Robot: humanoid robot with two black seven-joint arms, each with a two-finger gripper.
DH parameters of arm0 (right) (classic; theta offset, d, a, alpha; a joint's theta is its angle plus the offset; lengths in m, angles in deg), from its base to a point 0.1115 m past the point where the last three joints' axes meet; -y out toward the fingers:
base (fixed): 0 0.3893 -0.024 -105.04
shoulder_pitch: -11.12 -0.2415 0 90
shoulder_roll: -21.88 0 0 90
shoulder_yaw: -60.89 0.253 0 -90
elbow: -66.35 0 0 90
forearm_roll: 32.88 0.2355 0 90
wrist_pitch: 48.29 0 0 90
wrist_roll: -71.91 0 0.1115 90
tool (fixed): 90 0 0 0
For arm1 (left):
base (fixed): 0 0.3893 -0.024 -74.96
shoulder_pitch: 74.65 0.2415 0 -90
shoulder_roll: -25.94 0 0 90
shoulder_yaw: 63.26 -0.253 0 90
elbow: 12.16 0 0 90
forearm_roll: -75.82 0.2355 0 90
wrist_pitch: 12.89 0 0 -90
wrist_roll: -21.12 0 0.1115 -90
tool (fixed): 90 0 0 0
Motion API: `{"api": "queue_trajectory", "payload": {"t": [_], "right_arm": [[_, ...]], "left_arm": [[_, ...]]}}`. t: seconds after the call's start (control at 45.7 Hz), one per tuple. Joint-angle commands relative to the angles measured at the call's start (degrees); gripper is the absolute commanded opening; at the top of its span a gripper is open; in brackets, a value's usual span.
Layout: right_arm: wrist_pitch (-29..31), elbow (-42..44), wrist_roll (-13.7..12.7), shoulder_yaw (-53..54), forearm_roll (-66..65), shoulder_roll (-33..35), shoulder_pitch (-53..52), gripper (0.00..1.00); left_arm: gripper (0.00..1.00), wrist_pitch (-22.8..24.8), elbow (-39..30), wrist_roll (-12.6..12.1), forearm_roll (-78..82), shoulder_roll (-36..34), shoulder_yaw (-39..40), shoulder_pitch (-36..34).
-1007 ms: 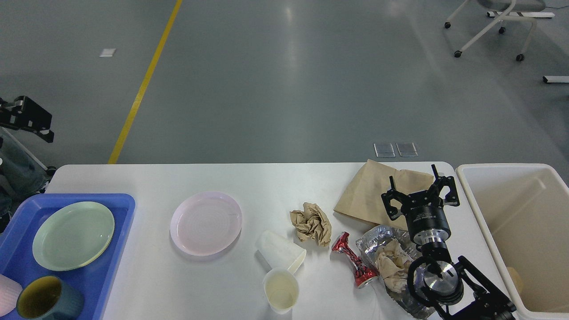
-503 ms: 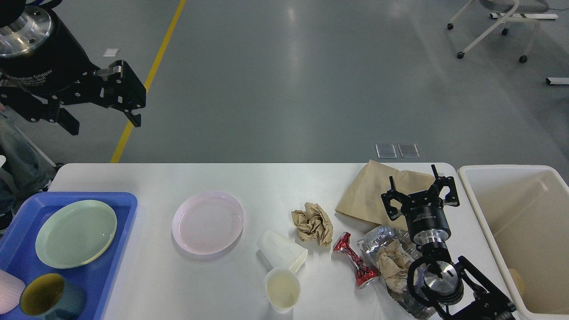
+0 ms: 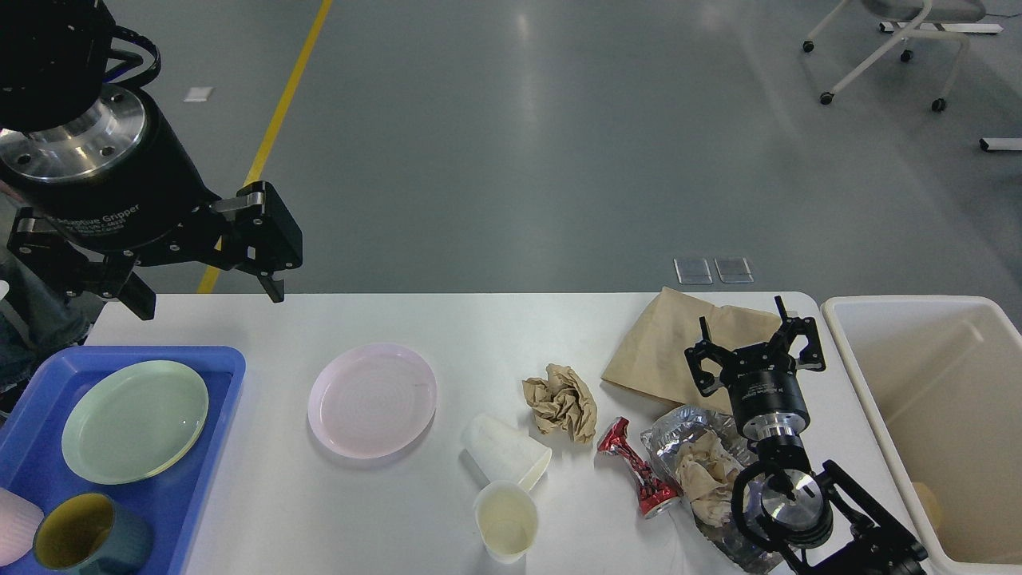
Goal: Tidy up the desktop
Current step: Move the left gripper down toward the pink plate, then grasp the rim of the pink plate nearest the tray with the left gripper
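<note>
White desktop [image 3: 447,319] fronts grey glossy floor [image 3: 511,144]; left tool [image 3: 209,273] and right tool [image 3: 754,339] both gape wide, empty.

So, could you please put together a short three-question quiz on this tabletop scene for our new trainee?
1. True or false: the pink plate lies inside the blue tray.
2. Which hand hangs over the brown paper bag: A) left hand, B) right hand?
3. Fill in: the crushed red can lies between the crumpled brown paper and the ____ bag.

Key
1. False: it rests on the desktop.
2. B.
3. Foil.
</note>
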Motion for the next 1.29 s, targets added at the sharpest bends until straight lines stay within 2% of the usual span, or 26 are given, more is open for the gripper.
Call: {"api": "queue_trajectory", "payload": {"t": [0.0,0.131,0.263,0.525,0.613,0.766,0.81,1.007,1.094,1.16,1.269], "right_arm": [[0.0,0.0,0.0,0.0,0.0,0.0,0.0,1.00],[0.1,0.0,0.0,0.0,0.0,0.0,0.1,1.00],[0.1,0.0,0.0,0.0,0.0,0.0,0.0,1.00],[0.1,0.0,0.0,0.0,0.0,0.0,0.0,1.00],[0.1,0.0,0.0,0.0,0.0,0.0,0.0,1.00],[0.1,0.0,0.0,0.0,0.0,0.0,0.0,1.00],[0.1,0.0,0.0,0.0,0.0,0.0,0.0,1.00],[0.0,0.0,0.0,0.0,0.0,0.0,0.0,1.00],[0.1,0.0,0.0,0.0,0.0,0.0,0.0,1.00],[0.0,0.0,0.0,0.0,0.0,0.0,0.0,1.00],[0.1,0.0,0.0,0.0,0.0,0.0,0.0,1.00]], "left_arm": [[0.96,-0.4,0.3,0.2,0.1,0.0,0.4,0.5],[0.96,-1.7,1.6,0.2,0.1,-1.2,0.5,1.9],[0.96,-3.7,4.4,0.0,0.5,-2.0,3.1,9.7],[0.96,-19.4,9.0,0.7,6.2,-6.3,7.0,27.0],[0.96,-21.6,11.5,2.8,6.2,-7.3,7.1,33.6],[0.96,-26.3,14.1,10.9,5.8,-10.1,7.3,42.7],[0.95,-28.5,14.4,12.0,5.5,-10.2,7.8,45.5],[0.94,-46.0,16.9,11.9,1.2,-11.1,12.2,58.6],[0.94,-53.0,19.5,10.9,-2.8,-10.6,14.3,63.5],[0.94,-55.1,20.6,9.2,-5.3,-10.3,15.7,65.9],[0.94,-55.0,24.4,6.2,-6.1,-10.6,20.0,70.8]]}}
